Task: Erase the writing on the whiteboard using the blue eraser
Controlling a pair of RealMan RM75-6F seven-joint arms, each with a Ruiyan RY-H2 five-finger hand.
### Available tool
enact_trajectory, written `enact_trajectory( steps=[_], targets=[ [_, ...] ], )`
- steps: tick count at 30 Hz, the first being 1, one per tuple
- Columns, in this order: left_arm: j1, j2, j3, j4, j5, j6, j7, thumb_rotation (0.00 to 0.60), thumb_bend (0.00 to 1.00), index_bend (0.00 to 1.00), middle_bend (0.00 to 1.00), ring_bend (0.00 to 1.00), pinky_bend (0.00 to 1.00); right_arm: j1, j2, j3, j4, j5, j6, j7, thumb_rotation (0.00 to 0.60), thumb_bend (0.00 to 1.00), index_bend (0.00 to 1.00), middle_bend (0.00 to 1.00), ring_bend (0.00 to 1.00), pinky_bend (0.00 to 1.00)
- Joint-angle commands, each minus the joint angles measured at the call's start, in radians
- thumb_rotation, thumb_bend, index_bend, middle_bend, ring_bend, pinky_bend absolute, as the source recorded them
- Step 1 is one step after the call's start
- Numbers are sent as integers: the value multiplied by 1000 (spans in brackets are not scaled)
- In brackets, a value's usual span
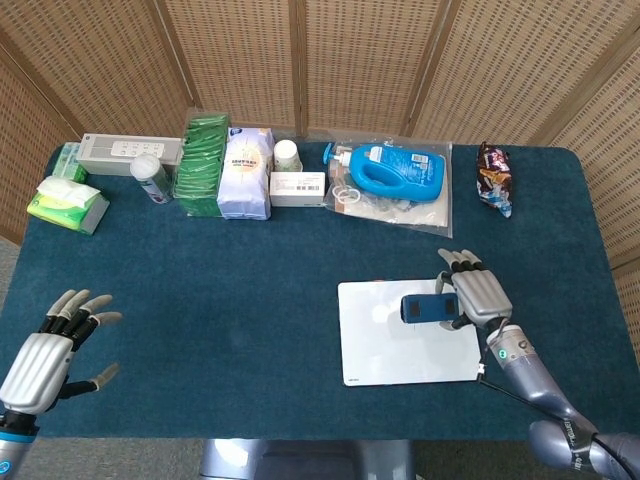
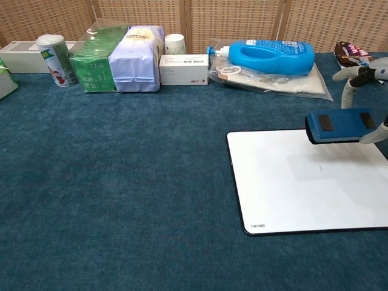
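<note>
The white whiteboard (image 1: 385, 352) (image 2: 285, 194) lies flat on the blue cloth, right of centre. A tiny dark mark (image 2: 321, 168) shows on its surface. My right hand (image 1: 482, 295) (image 2: 370, 97) grips the blue eraser (image 1: 427, 308) (image 2: 339, 125) from its right end. The eraser hangs level above the board's far right part, casting a faint shadow below it. My left hand (image 1: 50, 345) hovers near the table's front left corner, fingers spread, holding nothing; the chest view does not show it.
Along the back edge stand a grey box (image 1: 128, 153), a can (image 1: 150, 178), green tea packs (image 1: 202, 165), a white bag (image 1: 246, 172), a paper cup (image 1: 287, 154), a small carton (image 1: 297, 187), a blue detergent bottle (image 1: 397, 170) and a snack packet (image 1: 494, 175). Green tissues (image 1: 66, 202) lie far left.
</note>
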Motion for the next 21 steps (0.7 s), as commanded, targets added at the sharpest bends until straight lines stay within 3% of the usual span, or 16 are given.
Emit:
enact_trajectory(
  steps=[1,21],
  targets=[
    [-3,-1,-2,-3,-3,-4,2,600,295,261,176,24,0,0,-3,3,6,3,-3,3,600,110,560,65,0,0],
    [-39,-10,-34,-22,-54,-51,20,600,295,261,176,24,0,26,-52,18,52,72,-35,-31,600,109,542,63,0,0]
  ],
)
